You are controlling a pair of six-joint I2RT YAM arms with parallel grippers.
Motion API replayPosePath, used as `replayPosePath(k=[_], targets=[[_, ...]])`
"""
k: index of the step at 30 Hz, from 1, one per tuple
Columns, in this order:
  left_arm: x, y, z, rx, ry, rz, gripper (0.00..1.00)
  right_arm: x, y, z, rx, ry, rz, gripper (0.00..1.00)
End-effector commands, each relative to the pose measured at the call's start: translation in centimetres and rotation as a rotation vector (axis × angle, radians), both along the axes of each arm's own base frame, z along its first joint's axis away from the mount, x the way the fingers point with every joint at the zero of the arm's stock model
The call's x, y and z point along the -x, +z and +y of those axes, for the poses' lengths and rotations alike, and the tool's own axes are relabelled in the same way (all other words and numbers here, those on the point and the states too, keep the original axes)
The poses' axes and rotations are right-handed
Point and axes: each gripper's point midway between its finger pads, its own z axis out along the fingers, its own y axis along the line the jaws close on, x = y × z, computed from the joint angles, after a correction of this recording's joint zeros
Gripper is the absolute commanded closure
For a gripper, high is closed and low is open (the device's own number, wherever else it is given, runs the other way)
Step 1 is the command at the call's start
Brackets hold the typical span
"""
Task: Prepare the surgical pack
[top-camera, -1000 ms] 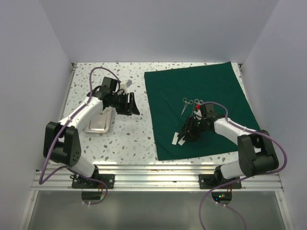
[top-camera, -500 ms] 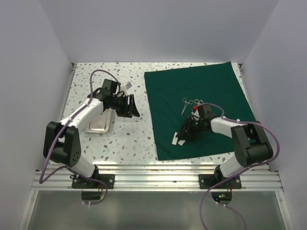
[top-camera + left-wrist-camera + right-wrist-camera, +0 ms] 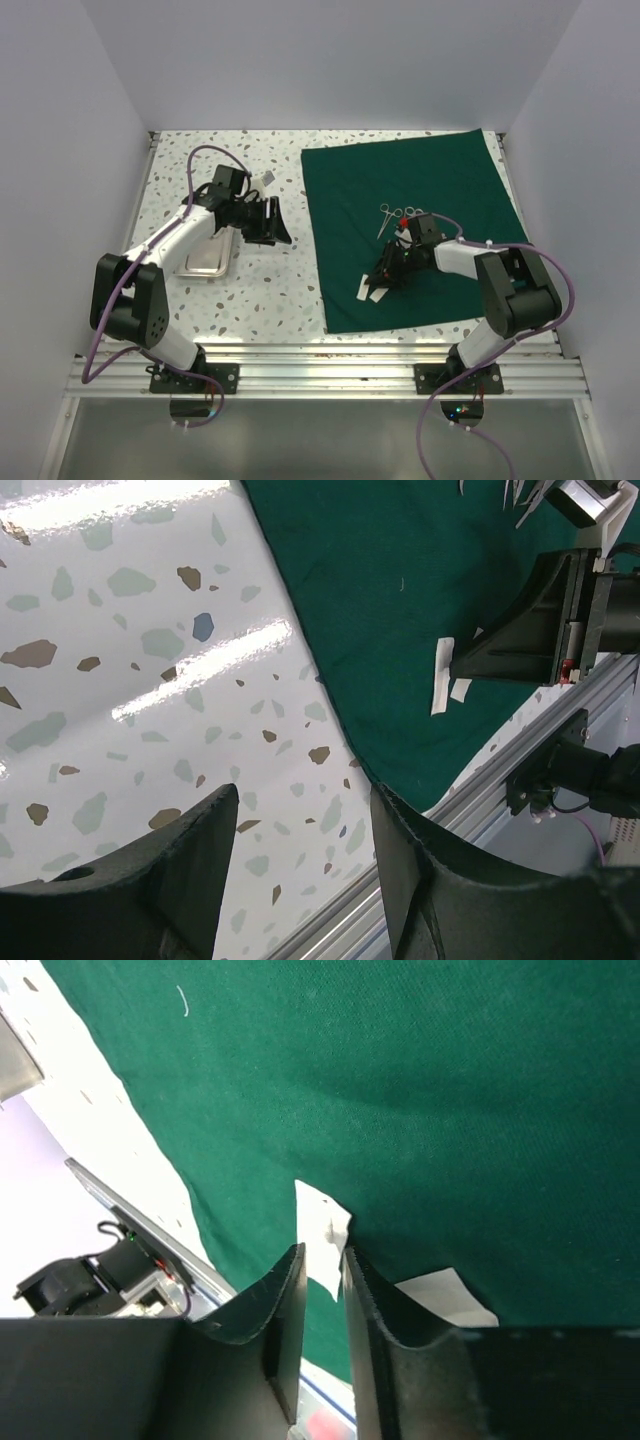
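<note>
you're on the gauze step. your right gripper (image 3: 322, 1253) is down on the large dark green matte cloth drape (image 3: 450, 1090), toward its near left corner, with its 2 black fingers (image 3: 385, 1310) standing close on either side of a small white gauze strip (image 3: 320, 1222). the strip runs into the narrow gap and both fingers look to touch it, but i cannot tell whether the pinch is firm. a 2nd white gauze piece (image 3: 445, 1295) lies just beside it, partly hidden behind a finger. the steel scissor-like instruments (image 3: 382, 222) lie on the drape further back. the small shiny rectangular steel tray (image 3: 205, 258) sits off the drape on the speckled counter (image 3: 270, 290), well apart from the gauze. your left gripper (image 3: 268, 222) hangs released and empty over the counter, between tray and drape. next, i'd judge, you need a sure pinch on 1 strip alone, then a straight lift, so that neither the cloth nor the neighbouring piece comes up with it
</note>
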Motion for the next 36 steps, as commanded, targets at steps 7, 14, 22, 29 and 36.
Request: replayPosePath(k=[7, 14, 22, 29, 36], targets=[[0.0, 1.8, -1.2, 0.098, -0.028, -0.044, 0.39, -1.9, 0.0, -0.3, 0.06, -0.005, -0.047, 0.94], [-0.1, 2.2, -2.8, 0.196, -0.058, -0.039, 0.36, -3.3, 3.4, 0.8, -0.015, -0.002, -0.115, 1.0], [0.1, 2.9, -5.1, 0.331, -0.092, -0.022, 0.36, -4.6, 7.8, 3.3, -0.148, -0.007, -0.176, 1.0], [0.6, 3.2, -7.0, 0.462, -0.139, 0.008, 0.35, -6.4, 13.2, 6.9, -0.28, 0.016, -0.253, 1.0], [1.0, 4.2, -8.0, 0.543, -0.182, 0.005, 0.32, -7.7, 17.9, 9.9, -0.39, 0.045, -0.309, 1.0]])
